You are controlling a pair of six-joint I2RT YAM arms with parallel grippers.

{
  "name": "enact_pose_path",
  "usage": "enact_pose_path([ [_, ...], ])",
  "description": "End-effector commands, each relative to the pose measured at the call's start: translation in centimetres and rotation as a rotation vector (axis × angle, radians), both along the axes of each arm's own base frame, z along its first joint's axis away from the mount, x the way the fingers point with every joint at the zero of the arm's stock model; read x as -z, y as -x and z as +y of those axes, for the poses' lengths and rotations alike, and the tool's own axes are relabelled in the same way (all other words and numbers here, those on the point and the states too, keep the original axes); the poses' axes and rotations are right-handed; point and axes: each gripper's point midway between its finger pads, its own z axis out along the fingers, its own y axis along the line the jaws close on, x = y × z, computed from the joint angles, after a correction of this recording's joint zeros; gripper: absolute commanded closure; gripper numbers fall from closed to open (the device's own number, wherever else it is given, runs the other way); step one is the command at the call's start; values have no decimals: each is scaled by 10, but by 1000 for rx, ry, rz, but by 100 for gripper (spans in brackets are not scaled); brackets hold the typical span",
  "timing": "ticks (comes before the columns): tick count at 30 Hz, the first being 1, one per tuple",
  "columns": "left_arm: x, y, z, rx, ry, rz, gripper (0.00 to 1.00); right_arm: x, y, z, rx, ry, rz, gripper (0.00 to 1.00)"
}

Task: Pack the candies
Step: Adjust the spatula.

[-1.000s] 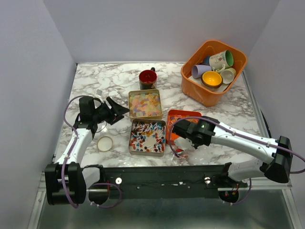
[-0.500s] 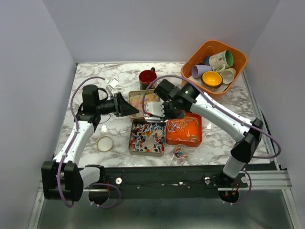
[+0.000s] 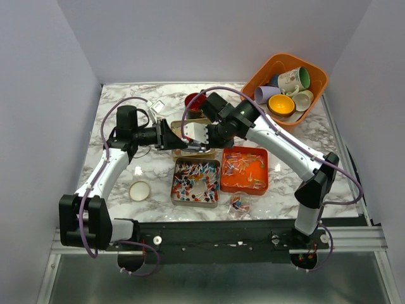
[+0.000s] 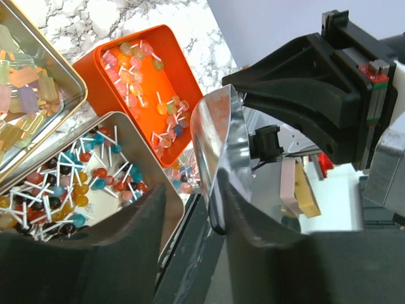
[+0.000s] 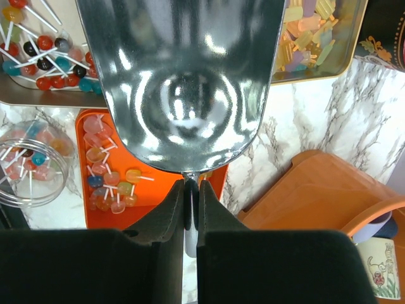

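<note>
Scoop (image 5: pixel 180 82) pinched by its handle in the right gripper (image 5: pixel 191 190), poised over the pastel candies (image 5: pixel 310 28). Left gripper (image 4: pixel 190 190) partly open at its mouth, closing on the rim.

The scoop (image 5: pixel 180 82) ahead of the right hand (image 5: pixel 191 190) runs off the top of the wrist picture and covers part of the lollipop tin (image 5: pixel 44 100) and orange tray (image 5: pixel 136 196) beneath. Left of that hand a clear tub (image 5: pixel 28 168) is cut by the edge. Whether the left hand (image 4: pixel 190 209) touches the scoop, I can't tell. From above, an arm half hides the red mug (image 3: pixel 193 100).
</note>
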Motion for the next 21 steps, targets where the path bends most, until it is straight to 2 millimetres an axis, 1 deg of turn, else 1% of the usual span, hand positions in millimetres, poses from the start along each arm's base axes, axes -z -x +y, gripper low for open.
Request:
enact_pose_path([
  [1,-6,0,-8,25,52,18,56,-12,-2,8,-29,-44,-52,99],
  [2,-6,1,-9,29,52,20,59,-14,-2,10,-29,-54,-56,99],
  [3,-5,2,-11,35,52,20,67,-19,-1,12,-32,-65,-60,99],
  [5,0,4,-10,28,53,41,78,-18,3,16,-57,-58,-67,99],
  [6,-1,4,-11,28,66,45,88,-18,4,16,-62,-54,-72,99],
  [7,0,7,-11,37,71,52,93,-16,7,15,-66,-51,-68,97],
  [8,2,7,-11,38,74,43,97,-18,8,17,-64,-67,-67,92],
  [9,2,9,-11,42,79,41,100,-19,10,17,-54,-83,-67,73],
  [12,3,15,-12,65,91,39,100,-25,16,4,-19,-123,-72,50],
  [13,3,16,-12,74,95,35,100,-28,23,4,-27,-169,-39,47],
  [14,2,19,-12,91,102,33,100,-37,24,-9,-10,-221,-46,40],
  [15,3,19,-12,97,104,32,100,-41,29,-14,-17,-261,-40,38],
  [16,3,21,-12,109,110,35,100,-44,38,-14,-68,-321,-16,37],
  [17,3,24,-13,123,118,47,100,-55,27,-14,-71,-404,-73,37],
  [18,2,24,-13,129,124,44,100,-49,42,-30,-85,-442,-88,36],
  [19,1,25,-13,136,128,44,100,-52,49,-29,-137,-492,-108,35],
  [20,1,26,-13,139,132,48,100,-58,49,-27,-169,-545,-161,34],
  [21,0,27,-13,145,135,48,100,-43,57,-30,-191,-550,-145,34],
])
